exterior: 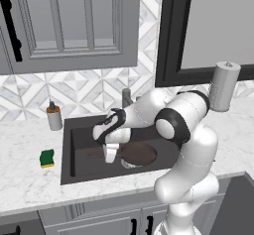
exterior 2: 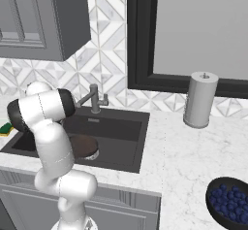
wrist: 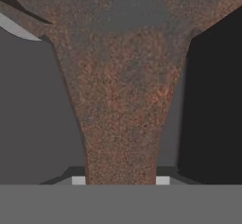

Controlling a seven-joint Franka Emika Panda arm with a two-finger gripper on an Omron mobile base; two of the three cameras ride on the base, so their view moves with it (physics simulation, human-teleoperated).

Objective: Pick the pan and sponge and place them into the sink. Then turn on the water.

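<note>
Down inside the sink (exterior: 69,154), the end effector (exterior: 110,153) sits at the pan's handle (exterior: 94,154), and the hand view shows the rusty brown handle (wrist: 124,138) running straight up between the two light finger tips (wrist: 78,180), which press its sides: it is clenched on the pan (exterior: 139,153). The pan's round body is held a little above the sink floor over the drain, its handle pointing left toward the sink's left wall. In the right base view the pan (exterior 2: 85,145) sits low in the basin (exterior 2: 121,146), partly behind the white arm.

On the counter (exterior: 20,179) left of the sink lies the sponge (exterior: 47,158), green on top with a yellow edge, apart from the rim. A soap bottle (exterior: 53,116) stands behind it near the sink's back left corner. The faucet (exterior 2: 93,98) rises at the back rim. A paper towel roll (exterior 2: 199,100) stands upright on the counter to the right, and a bowl of blueberries (exterior 2: 228,200) sits nearer the front edge.
</note>
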